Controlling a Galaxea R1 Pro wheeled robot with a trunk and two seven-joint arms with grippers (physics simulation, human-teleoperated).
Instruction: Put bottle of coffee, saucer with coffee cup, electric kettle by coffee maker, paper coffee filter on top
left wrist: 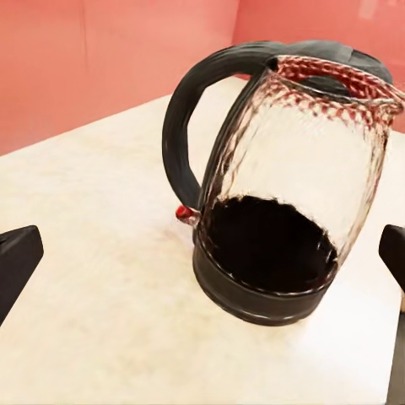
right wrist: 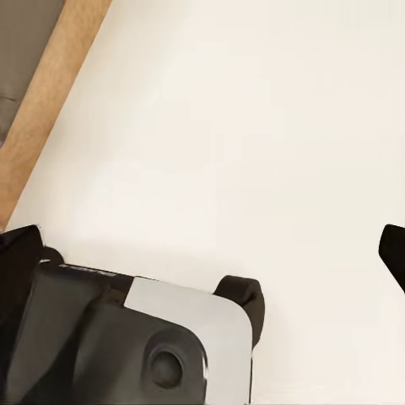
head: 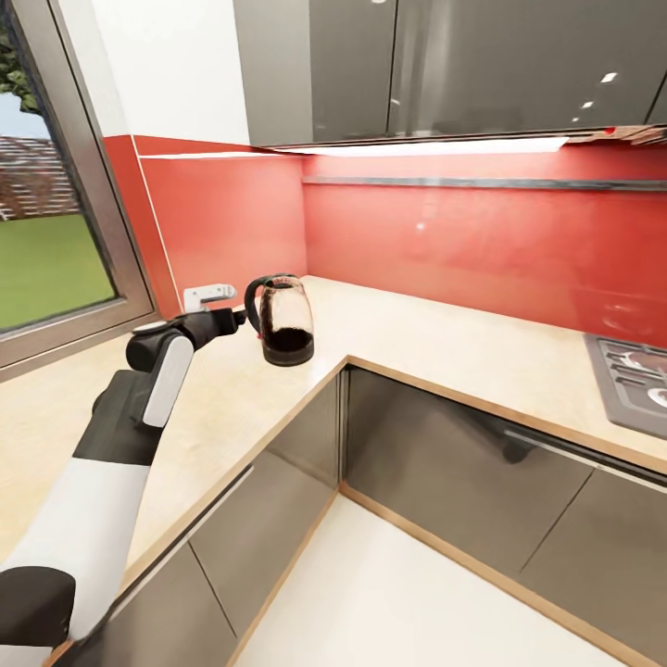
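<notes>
Head view: electric kettle upright on the kitchen countertop, near its inner corner by the red wall. Left gripper at the kettle's handle side, fingers spread, not touching. Right gripper spread above pale floor.

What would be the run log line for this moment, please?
left claw: open, nearing handle | electric kettle: upright on kitchen countertop, not yet gripped | right claw: open, over floor
</notes>
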